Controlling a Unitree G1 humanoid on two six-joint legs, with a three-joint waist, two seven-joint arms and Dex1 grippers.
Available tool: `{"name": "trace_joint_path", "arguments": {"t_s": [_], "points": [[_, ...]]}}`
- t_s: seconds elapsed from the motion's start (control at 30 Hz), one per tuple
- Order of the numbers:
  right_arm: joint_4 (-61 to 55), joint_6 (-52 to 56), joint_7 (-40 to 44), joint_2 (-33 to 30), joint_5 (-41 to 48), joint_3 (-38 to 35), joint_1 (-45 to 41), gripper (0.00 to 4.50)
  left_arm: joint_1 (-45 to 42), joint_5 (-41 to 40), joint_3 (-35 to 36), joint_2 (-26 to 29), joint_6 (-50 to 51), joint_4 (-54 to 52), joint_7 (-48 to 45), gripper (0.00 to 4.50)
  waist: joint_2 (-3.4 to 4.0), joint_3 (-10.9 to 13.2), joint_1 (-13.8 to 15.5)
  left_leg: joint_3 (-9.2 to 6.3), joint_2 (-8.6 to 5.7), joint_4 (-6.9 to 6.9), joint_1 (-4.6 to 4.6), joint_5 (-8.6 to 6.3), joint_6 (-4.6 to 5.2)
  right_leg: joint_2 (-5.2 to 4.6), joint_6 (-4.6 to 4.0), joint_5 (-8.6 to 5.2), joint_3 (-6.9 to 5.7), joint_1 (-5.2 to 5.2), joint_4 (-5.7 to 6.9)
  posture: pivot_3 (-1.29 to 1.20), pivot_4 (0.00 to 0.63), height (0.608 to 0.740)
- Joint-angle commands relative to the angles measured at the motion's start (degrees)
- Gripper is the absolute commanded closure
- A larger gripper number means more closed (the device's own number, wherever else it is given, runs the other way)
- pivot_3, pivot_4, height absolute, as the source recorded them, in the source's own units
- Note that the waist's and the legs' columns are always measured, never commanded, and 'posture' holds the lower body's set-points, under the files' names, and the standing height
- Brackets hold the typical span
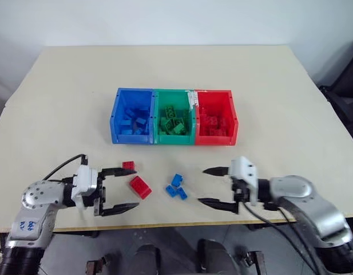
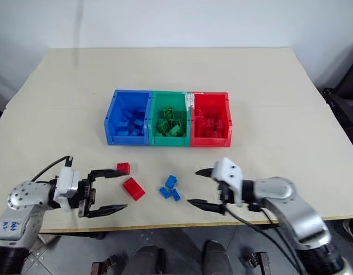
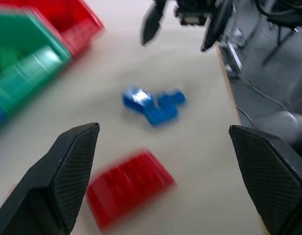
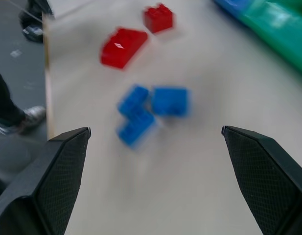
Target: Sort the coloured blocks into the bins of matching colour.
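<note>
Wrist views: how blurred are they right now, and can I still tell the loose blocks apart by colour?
Left wrist view: smeared; the large red block is a soft streak, the blue blocks clearer. Right wrist view: also smeared, studs lost, yet the blue cluster and two red blocks separate by colour. Left eye view: steady, blocks and bins crisp.

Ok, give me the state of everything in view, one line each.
Left gripper: open, holding nothing, beside the red blocks.
Right gripper: open, holding nothing.
Two red blocks: loose on the table.
Blue blocks: loose, clustered together.
Blue bin, green bin, red bin: each holding matching blocks.
</note>
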Motion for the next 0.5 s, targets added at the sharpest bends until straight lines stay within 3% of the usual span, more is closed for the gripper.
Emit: {"name": "trace_joint_path", "arguments": {"t_s": [0.03,0.5], "points": [[-0.6,0.4,-2.5,0.2,-2.2,1.6,0.1,0.01,2.3,-1.3,1.9,1.0,0.8,-4.2,0.8,0.0,0.0,0.0,0.3,-0.01,-0.04,0.0,-0.06,0.0,0.01,-0.03,0.0,0.0,-0.04,0.0,-0.01,0.0,0.15,0.74],[1.0,3.0,-8.5,6.4,-6.4,9.7,0.3,0.01,5.8,-3.3,4.9,2.5,5.0,-9.0,1.8,0.0,-0.04,0.0,-0.1,0.02,-0.01,0.01,0.02,-0.03,0.05,0.02,0.0,0.0,-0.04,0.04,0.0,0.0,0.15,0.74]]}}
